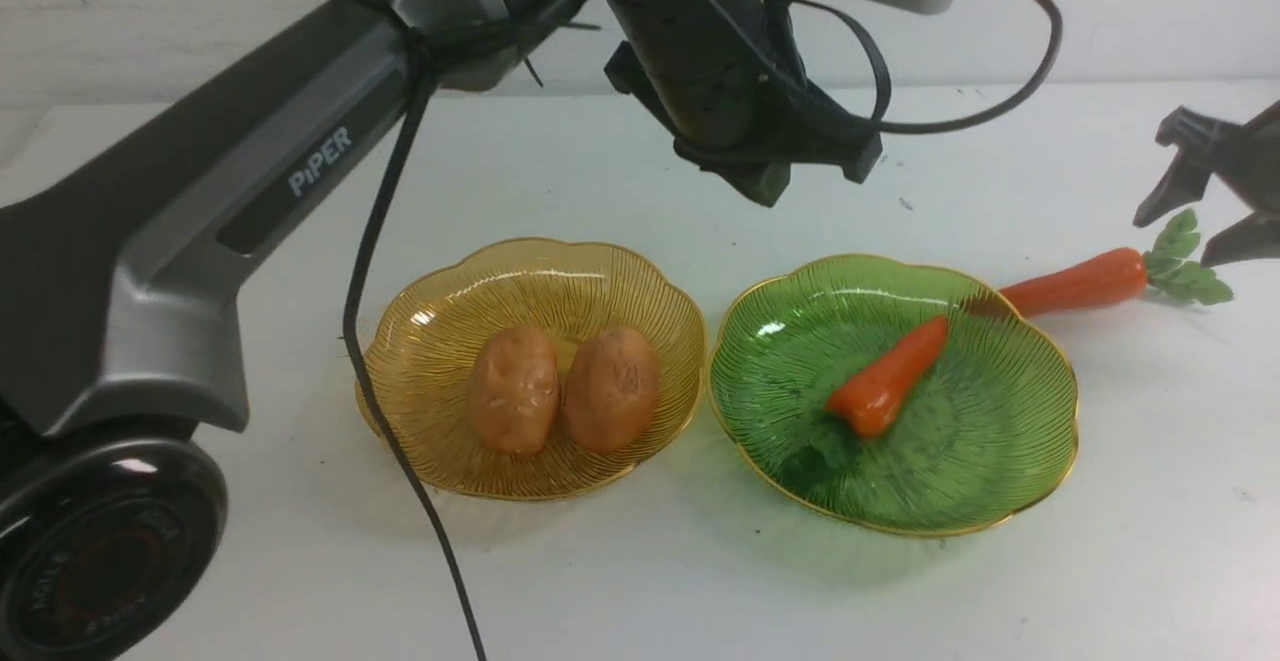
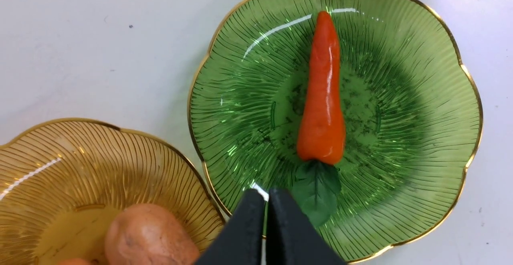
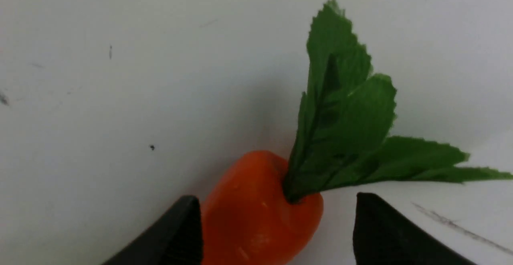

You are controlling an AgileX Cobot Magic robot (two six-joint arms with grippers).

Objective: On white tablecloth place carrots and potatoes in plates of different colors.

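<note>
Amber plate point(image 1: 640, 271): we see both potatoes point(image 1: 513, 389) in it, side by side, touching.
Green plate point(image 1: 1000, 461): one carrot point(image 1: 890, 376) lies inside.
Second carrot point(image 1: 1075, 284): on the white tablecloth point(image 1: 1150, 501), tip at the green plate's rim.
Left pincer point(image 2: 265, 195): shut, empty, above the green plate's edge.
Right pincer point(image 3: 276, 203): open, jaws either side of the second carrot's leafy end, not gripping.

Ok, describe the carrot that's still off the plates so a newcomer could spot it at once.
Start at the green plate, on the right of the white tablecloth. Just past its far right rim lies the loose carrot, leaves pointing away from the plate. Unlike the other carrot, inside the green plate, it rests on bare cloth.
</note>
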